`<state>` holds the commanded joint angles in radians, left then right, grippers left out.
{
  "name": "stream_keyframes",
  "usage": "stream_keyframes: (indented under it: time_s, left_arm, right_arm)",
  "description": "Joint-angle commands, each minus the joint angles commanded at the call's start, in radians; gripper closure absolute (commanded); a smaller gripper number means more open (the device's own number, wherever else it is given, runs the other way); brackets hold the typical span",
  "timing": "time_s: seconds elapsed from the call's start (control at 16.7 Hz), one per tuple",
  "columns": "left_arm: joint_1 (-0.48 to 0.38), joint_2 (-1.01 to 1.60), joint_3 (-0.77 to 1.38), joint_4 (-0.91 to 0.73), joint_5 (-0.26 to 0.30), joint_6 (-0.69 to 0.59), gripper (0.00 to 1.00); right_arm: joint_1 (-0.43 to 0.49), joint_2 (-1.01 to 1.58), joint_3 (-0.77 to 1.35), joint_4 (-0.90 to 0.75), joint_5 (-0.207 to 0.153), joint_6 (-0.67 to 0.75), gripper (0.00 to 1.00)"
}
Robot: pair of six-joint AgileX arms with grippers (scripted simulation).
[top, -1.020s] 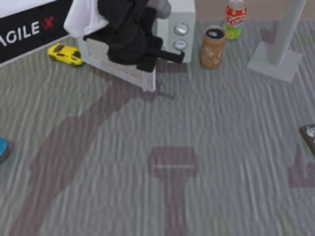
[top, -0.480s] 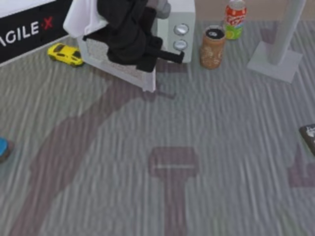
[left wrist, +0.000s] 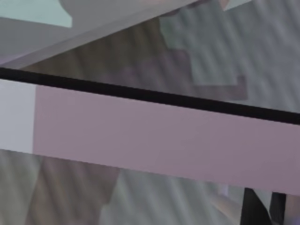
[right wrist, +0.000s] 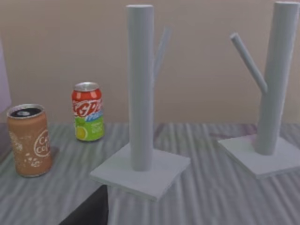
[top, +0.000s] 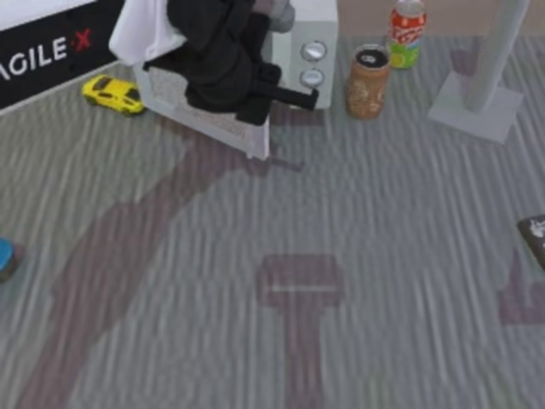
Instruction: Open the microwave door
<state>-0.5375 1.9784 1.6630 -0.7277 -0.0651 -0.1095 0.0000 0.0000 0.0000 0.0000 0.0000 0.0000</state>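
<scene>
Top view showed the left gripper (top: 294,96) at the stiff, hinged door (top: 209,119)'s free edge, best held there; finger state unclear.

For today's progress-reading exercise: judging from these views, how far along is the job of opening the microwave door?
Done: the microwave door already stands swung out at an angle from the microwave, its free edge toward the table's middle. In hand: the left arm hangs over the door's top edge; its fingers are hidden. Left: whether it needs swinging wider cannot be judged. The right arm is out of the top view, its wrist camera facing two pale stands.
</scene>
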Motion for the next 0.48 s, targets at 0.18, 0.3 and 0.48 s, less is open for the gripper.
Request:
stream_keyframes:
  time_s: [0.18,0.3,0.48]
  left_arm:
    - [0.0,0.0,0.0,0.0,0.0,0.0,1.0]
    - [0.0,0.0,0.0,0.0,0.0,0.0,1.0]
    - [0.0,-0.008,-0.017,0.005,0.015,0.012,1.0]
  right_arm:
    - [0.0,0.0,0.0,0.0,0.0,0.0,0.0]
    - [0.0,0.0,0.0,0.0,0.0,0.0,0.0]
    - [0.0,0.0,0.0,0.0,0.0,0.0,0.0]
